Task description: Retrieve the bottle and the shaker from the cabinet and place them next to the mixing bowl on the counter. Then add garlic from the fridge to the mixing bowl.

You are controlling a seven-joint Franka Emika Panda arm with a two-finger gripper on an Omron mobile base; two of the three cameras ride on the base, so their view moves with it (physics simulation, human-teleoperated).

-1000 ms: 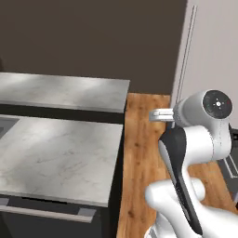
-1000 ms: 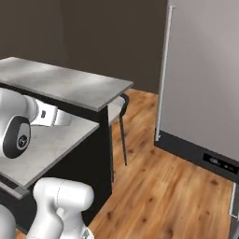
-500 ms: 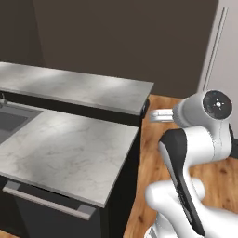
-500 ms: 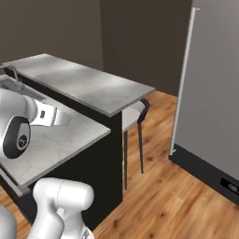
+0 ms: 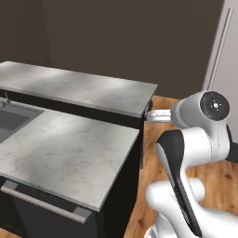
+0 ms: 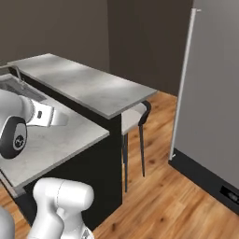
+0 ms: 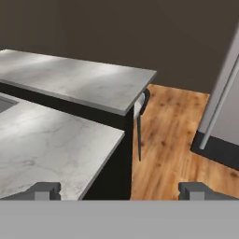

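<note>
Hand view, item one: my gripper (image 7: 119, 190), fingertips (image 7: 44, 190) spread as wide as they went, held nothing and touched nothing, hanging above the near corner of the counter (image 7: 56, 144) and facing the counter and the wall behind it, with, only at the right edge, the fridge (image 7: 224, 100), whose door was closed. Item two, the garlic, was not to be seen and presumably lay behind that door. I judged it a light, firm, papery lump, best pinched gently across its widest part, and the long fridge handle (image 6: 183, 84) was what I needed first.
</note>
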